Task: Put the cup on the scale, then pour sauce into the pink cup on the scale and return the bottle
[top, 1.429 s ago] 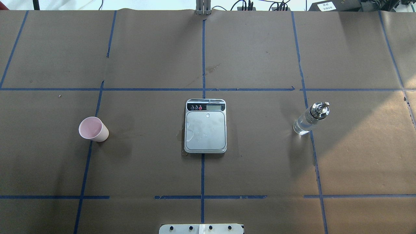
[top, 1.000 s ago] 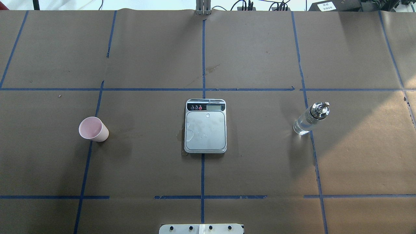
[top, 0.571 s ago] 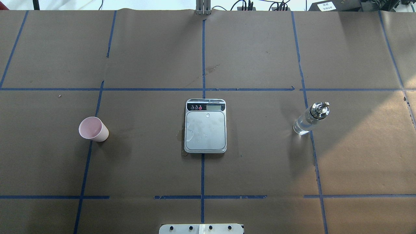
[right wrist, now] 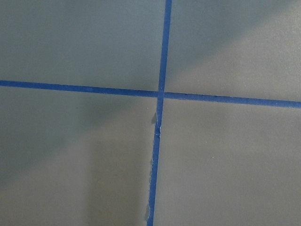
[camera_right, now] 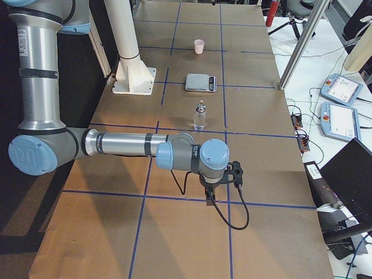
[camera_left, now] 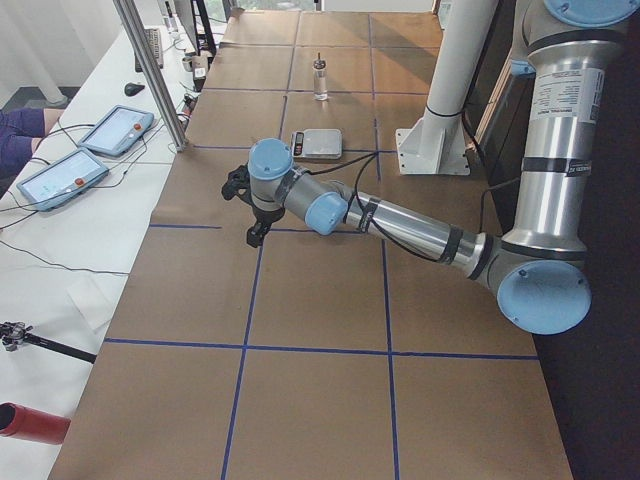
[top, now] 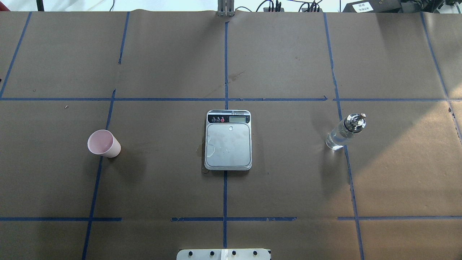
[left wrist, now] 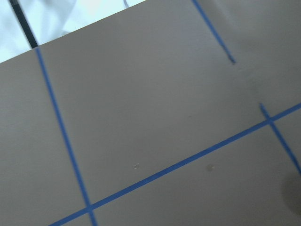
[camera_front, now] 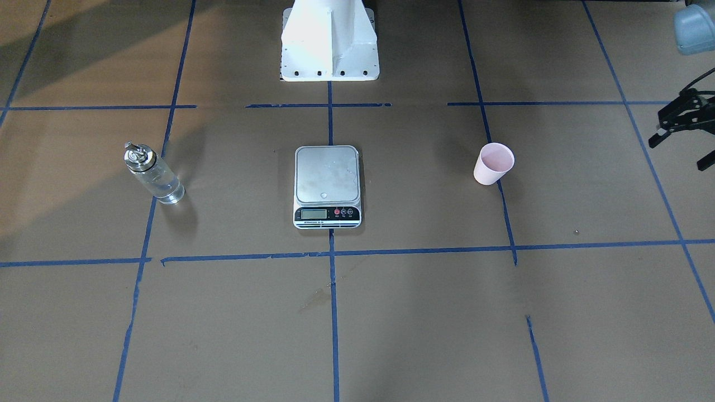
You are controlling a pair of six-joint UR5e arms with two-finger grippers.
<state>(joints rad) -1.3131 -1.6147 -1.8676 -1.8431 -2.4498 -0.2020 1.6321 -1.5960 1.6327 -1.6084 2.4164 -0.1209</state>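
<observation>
**Nothing gripped: cup waits off the scale**

Front-facing view: the scale sits mid-frame on the counter, its platform bare. The cup stands upright well to its right. The bottle stands well to its left, with clear sauce in its lower part. At the right edge the left tool hovers well apart from the cup, its fingers seemingly spread and holding nothing.

Overhead view: the sides swap, with cup at left, scale in the centre and bottle at right. No arm is in frame.

Left side view: the near arm reaches high over the counter. The cup does not show here.

Right side view: the near arm holds the right tool over bare counter, lower in the frame than the bottle. I cannot tell whether it is spread or pressed together.

Wrist views: both show only counter and blue tape.

The first step, fetching the cup, looks barely begun. The next move calls for the left tool to reach the cup, straddle it and close gently, since a light tapered cup may tip. It should then set the cup centred on the platform.
</observation>
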